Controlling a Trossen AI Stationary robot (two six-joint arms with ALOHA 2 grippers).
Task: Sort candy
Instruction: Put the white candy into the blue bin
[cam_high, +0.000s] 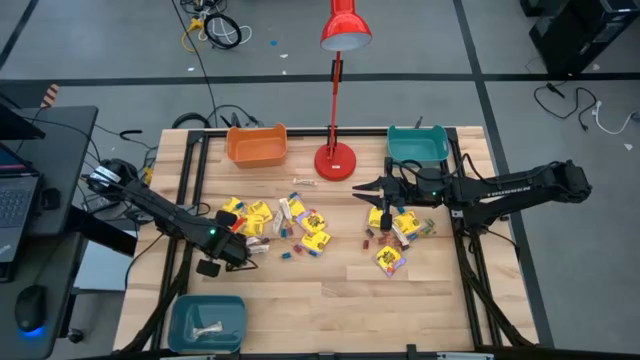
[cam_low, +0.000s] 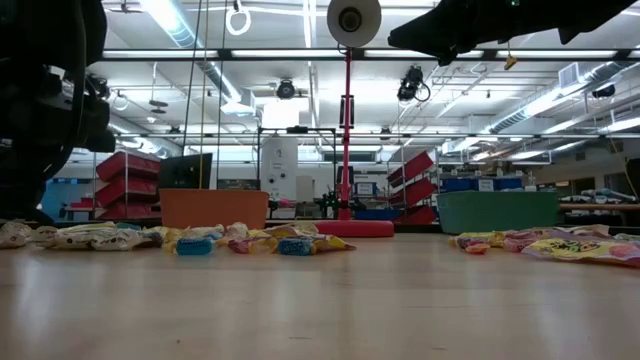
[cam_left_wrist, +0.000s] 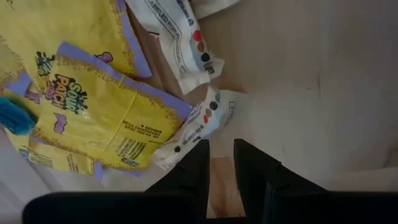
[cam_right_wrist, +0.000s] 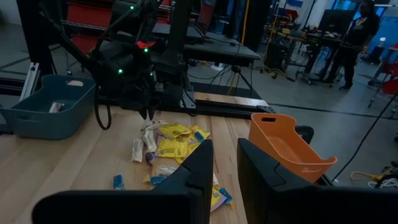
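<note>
Left gripper (cam_high: 243, 247) is reaching in low from the worktop's left edge, fingers a narrow gap apart with nothing between them, tips right over a white candy bar (cam_left_wrist: 198, 124) beside the yellow packets (cam_left_wrist: 93, 106). Right gripper (cam_high: 366, 190) stretches in from the right edge, held up off the wood, fingers also just a slit apart and empty. Candy (cam_high: 300, 228) is spread across the middle of the worktop.

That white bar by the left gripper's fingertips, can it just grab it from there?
Probably yes. The left gripper hovers right beside the white bar, jaws slightly apart, with bare wood around. The yellow packet touching the bar could get nudged.
</note>
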